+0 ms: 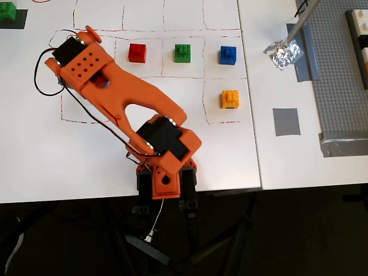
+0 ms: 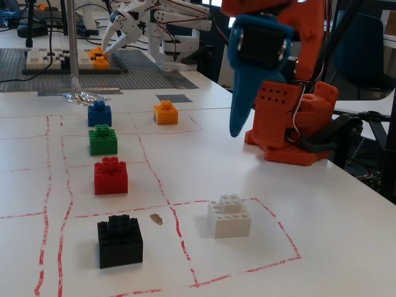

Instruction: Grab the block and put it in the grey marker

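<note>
The hand, blue fingers pointing down and apparently closed on nothing, hangs high above the white block, which sits below, nearer the fixed view's camera.

Overhead view looks straight down; fixed view sits low, near the table — both share the red-lined grid.
</note>
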